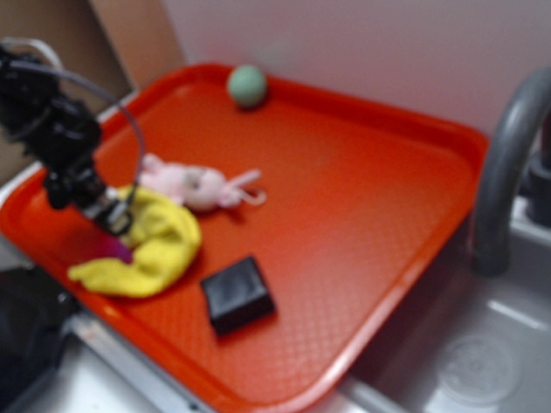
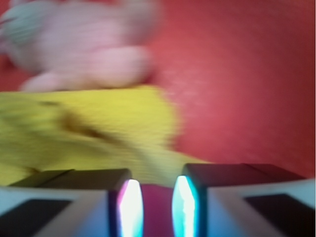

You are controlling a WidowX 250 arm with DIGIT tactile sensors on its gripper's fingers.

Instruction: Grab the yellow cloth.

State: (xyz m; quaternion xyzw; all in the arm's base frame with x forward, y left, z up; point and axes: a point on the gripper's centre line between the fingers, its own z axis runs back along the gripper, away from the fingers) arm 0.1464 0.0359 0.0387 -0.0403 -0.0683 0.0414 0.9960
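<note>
The yellow cloth (image 1: 155, 249) lies crumpled on the near-left part of the red tray (image 1: 362, 215). My gripper (image 1: 116, 225) hangs at the cloth's left edge, low over it. In the blurred wrist view the yellow cloth (image 2: 98, 128) fills the left middle, just beyond the fingertips. My gripper (image 2: 157, 207) is open with a narrow gap, and only red tray (image 2: 247, 74) shows between the two lit pads. The cloth is not between them.
A pink plush bunny (image 1: 194, 183) (image 2: 79, 44) lies touching the cloth's far side. A black block (image 1: 238, 294) sits to the cloth's right. A green ball (image 1: 247, 85) rests at the tray's back edge. A grey faucet (image 1: 504, 155) and sink (image 1: 465, 361) stand to the right.
</note>
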